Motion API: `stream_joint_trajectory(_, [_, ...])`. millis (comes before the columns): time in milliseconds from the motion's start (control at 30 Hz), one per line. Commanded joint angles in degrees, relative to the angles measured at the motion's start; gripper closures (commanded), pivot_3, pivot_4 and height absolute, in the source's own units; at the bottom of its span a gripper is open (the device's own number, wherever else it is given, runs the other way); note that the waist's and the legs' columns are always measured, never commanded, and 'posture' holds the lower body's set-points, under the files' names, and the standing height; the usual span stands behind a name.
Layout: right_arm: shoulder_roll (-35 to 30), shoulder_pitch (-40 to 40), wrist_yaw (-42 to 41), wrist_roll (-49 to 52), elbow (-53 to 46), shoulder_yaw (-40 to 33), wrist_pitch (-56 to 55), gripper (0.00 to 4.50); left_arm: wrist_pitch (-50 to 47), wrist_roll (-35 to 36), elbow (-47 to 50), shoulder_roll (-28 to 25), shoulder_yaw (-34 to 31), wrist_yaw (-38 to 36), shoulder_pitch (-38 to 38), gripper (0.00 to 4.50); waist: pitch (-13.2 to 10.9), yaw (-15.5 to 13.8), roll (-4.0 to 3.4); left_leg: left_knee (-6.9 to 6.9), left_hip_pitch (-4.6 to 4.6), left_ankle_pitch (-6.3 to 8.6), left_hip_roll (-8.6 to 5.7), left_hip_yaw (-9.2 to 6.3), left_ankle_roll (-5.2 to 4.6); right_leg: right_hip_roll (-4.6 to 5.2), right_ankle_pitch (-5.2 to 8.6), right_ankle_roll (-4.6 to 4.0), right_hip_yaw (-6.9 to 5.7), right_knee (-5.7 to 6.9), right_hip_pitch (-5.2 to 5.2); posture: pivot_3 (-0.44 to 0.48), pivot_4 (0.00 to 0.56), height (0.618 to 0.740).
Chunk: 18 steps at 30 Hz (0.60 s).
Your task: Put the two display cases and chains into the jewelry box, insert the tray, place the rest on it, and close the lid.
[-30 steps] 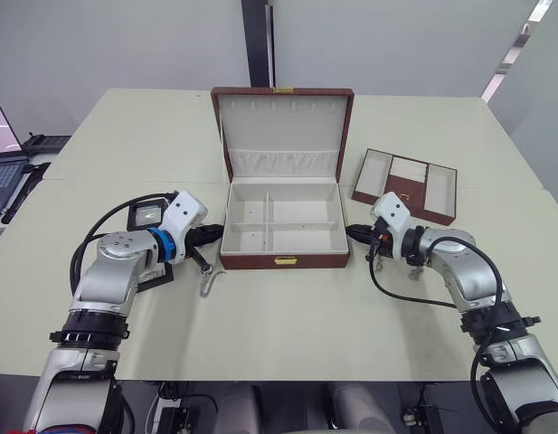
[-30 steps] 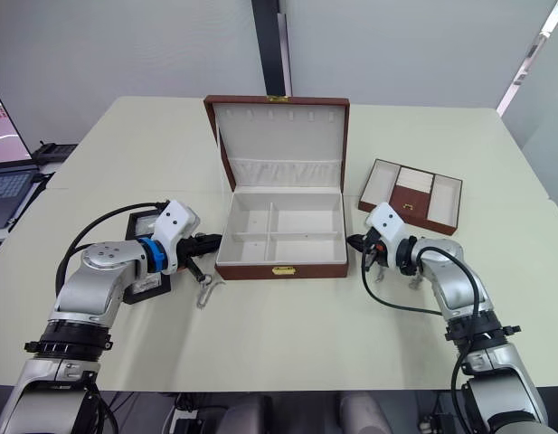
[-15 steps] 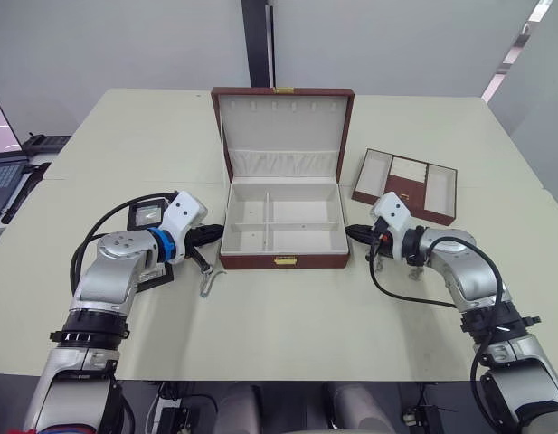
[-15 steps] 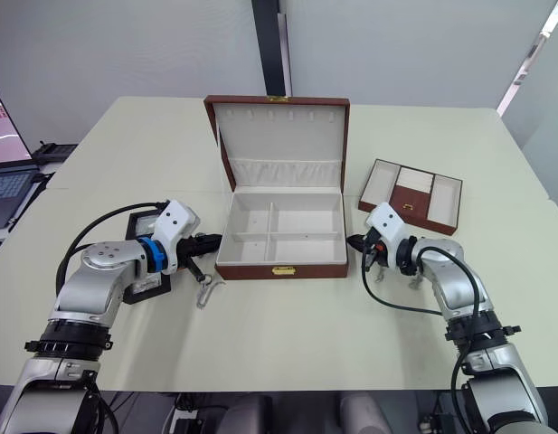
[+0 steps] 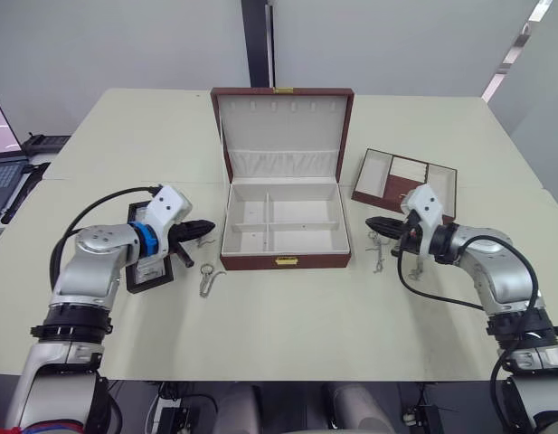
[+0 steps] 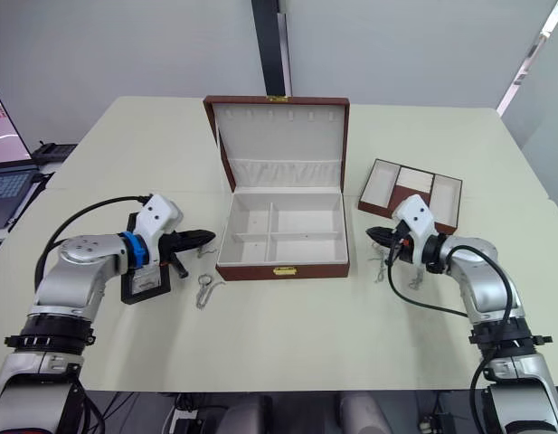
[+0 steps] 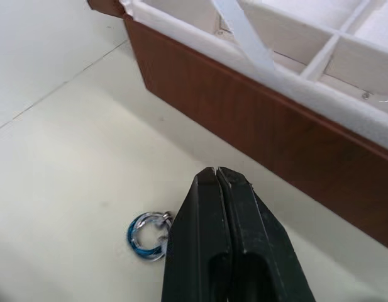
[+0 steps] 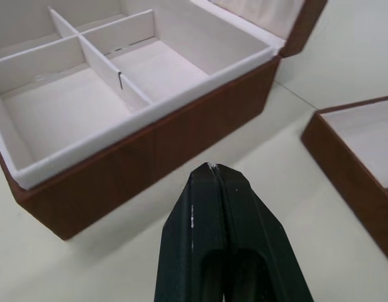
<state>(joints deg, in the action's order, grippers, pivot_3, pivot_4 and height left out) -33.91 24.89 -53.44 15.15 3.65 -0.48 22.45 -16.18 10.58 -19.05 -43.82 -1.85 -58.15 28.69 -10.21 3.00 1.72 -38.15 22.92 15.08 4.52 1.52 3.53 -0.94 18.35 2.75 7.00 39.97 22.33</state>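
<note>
Nothing was packed yet: the brown leather jewelry box [image 5: 283, 226] stood empty, both tools [image 5: 203, 227] [image 5: 376, 222] closed on nothing; next, open one over the silver chain [image 5: 207, 279].

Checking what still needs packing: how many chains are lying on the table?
4. Two chains lie left of the jewelry box, one near its front corner and one farther back; the other two chains lie right of it. More may be hidden behind the arms.

A cream table [image 5: 288, 316] carries everything; a laptop [image 5: 0, 154] sits off its left edge.
</note>
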Motion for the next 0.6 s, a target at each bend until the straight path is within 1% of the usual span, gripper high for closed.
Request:
stream_joint_trajectory(33, [-2.1,-1.6,-3.8,5.7,-7.1,-3.5,0.8,4.48,2.1,1.1,-0.6,-4.4,-2.7,-3.4,1.2,4.5,0.0,0.1,0.0,0.02,0.0,0.0,0.0,-0.01,0.0,-0.01,0.0,0.0,0.0,-0.01,0.0,0.0,0.15,0.74])
stream_joint_trajectory(133, [-4.2,-3.2,-6.7,10.7,-11.5,-5.4,3.3,4.48,3.2,1.6,-0.8,-9.0,-3.2,-8.2,0.0,4.5,0.0,0.2,-0.01,0.04,0.01,0.0,0.0,0.01,0.0,-0.01,0.0,0.0,0.02,-0.02,0.01,0.0,0.15,0.74])
stream_joint_trajectory(167, [-5.3,-3.7,-8.0,13.1,-13.4,-6.1,5.1,4.5,3.9,1.6,-1.1,-10.9,-3.3,-10.1,-0.4,4.23,0.0,0.2,-0.01,0.04,0.01,0.0,0.0,0.01,0.0,0.0,0.0,0.0,0.02,-0.03,0.01,0.0,0.15,0.74])
stream_joint_trajectory(200, [-6.3,-4.0,-9.4,16.2,-16.1,-7.1,7.0,4.31,4.1,1.8,-0.9,-13.4,-3.3,-12.8,-1.2,4.15,0.0,0.2,-0.01,0.04,0.01,0.0,0.0,0.0,0.0,-0.01,0.01,0.0,0.01,-0.04,0.01,0.0,0.15,0.74])
stream_joint_trajectory(233, [-7.3,-4.3,-10.5,19.5,-18.9,-7.9,9.1,4.1,4.1,1.9,-0.3,-15.8,-3.3,-15.3,-2.1,3.97,0.0,0.3,-0.02,0.06,0.0,0.01,0.01,0.0,-0.01,-0.01,0.01,0.0,0.01,-0.05,0.01,0.0,0.15,0.74])
stream_joint_trajectory(267, [-8.3,-4.8,-11.5,22.1,-21.7,-8.4,10.8,3.97,3.8,2.4,0.8,-18.0,-3.4,-17.7,-3.4,3.68,0.0,0.3,-0.03,0.08,0.01,0.01,0.02,0.01,-0.01,-0.01,0.01,-0.01,0.02,-0.05,0.03,0.0,0.15,0.74])
stream_joint_trajectory(300, [-9.1,-5.2,-12.0,23.8,-23.5,-8.6,11.9,3.74,3.5,2.7,1.7,-19.4,-3.5,-19.1,-4.4,3.41,0.0,0.3,-0.03,0.1,-0.01,0.01,0.02,0.02,-0.01,-0.01,0.02,-0.02,0.02,-0.05,0.03,0.0,0.15,0.74])
stream_joint_trajectory(400, [-10.8,-7.1,-12.6,25.4,-28.0,-8.2,12.2,2.95,2.3,4.7,6.0,-22.8,-5.1,-22.6,-9.7,2.48,0.0,0.2,-0.03,0.12,-0.03,0.01,0.06,-0.03,-0.01,0.0,0.08,-0.1,-0.07,-0.04,-0.01,0.0,0.15,0.74])
stream_joint_trajectory(433, [-11.4,-8.3,-12.9,25.5,-30.2,-7.6,11.9,2.69,1.4,5.9,8.1,-23.9,-6.6,-23.7,-12.4,2.18,0.0,0.2,-0.03,0.11,-0.02,0.01,0.06,-0.03,-0.01,0.0,0.08,-0.1,-0.08,-0.03,0.0,0.0,0.15,0.74])
stream_joint_trajectory(500, [-12.3,-10.1,-13.4,24.7,-33.3,-6.4,10.8,2.17,1.0,6.8,10.5,-25.3,-8.7,-25.0,-16.9,1.6,0.0,0.2,-0.01,0.11,-0.01,0.01,0.06,-0.04,-0.01,0.02,0.09,-0.1,-0.08,-0.03,-0.02,0.0,0.15,0.74])
stream_joint_trajectory(600, [-13.3,-12.0,-14.0,22.7,-35.9,-4.6,8.4,1.3,4.2,5.1,9.7,-26.2,-9.9,-25.4,-23.8,0.67,0.0,0.2,-0.02,0.11,-0.02,0.01,0.07,-0.03,-0.01,0.01,0.1,-0.11,-0.09,-0.03,0.01,0.0,0.15,0.74])
